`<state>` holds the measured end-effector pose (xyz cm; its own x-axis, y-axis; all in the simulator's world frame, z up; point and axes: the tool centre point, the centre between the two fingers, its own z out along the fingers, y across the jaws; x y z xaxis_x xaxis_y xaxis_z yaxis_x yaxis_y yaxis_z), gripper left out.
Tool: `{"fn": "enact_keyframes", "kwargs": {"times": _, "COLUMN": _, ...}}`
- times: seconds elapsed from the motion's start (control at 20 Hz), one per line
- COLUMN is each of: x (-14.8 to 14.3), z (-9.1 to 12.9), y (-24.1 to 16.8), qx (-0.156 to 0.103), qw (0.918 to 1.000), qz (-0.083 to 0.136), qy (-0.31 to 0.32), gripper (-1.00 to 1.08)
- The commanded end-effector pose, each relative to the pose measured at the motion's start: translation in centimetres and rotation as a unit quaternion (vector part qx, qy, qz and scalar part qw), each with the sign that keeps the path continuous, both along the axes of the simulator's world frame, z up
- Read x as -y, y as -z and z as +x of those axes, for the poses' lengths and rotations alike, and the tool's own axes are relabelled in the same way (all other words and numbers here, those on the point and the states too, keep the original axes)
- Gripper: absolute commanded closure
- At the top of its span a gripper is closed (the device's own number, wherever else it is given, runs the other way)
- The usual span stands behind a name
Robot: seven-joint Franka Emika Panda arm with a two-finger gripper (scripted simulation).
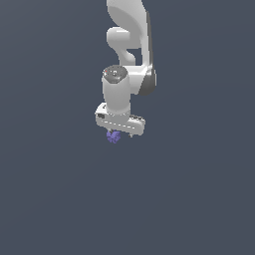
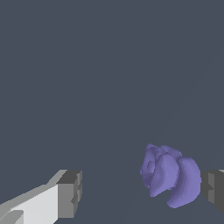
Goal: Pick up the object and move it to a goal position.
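Observation:
The object (image 2: 168, 175) is a small lumpy purple-blue blob with a bumpy surface. In the wrist view it lies between the two grey finger pads of my gripper (image 2: 140, 190), right against one pad (image 2: 213, 187). The other pad (image 2: 70, 192) stands well apart from it, so the jaws are open with a wide gap on that side. In the exterior view the object (image 1: 113, 136) shows just under the white hand, toward the exterior view's left end of my gripper (image 1: 121, 133). Only short tips of the fingers show there.
A plain dark grey-blue surface (image 1: 189, 199) fills both views. The white arm (image 1: 130, 35) comes down from the top of the exterior view to the hand.

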<state>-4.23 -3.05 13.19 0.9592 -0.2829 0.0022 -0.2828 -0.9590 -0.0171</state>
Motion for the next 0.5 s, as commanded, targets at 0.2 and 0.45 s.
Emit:
{"fn": "enact_keyframes", "kwargs": {"times": 0.2, "x": 3.1, "z": -3.5, "y": 2.8, "qx": -0.003, "qw": 0.9961, "qz": -0.004, "qy": 0.088, "gripper": -0.92}}
{"fn": "enact_keyframes", "kwargs": {"times": 0.45, "x": 4.3, "z": -5.1, "y": 3.9, "qx": -0.004, "qw": 0.9919, "qz": -0.006, "qy": 0.127, "gripper": -0.92}}
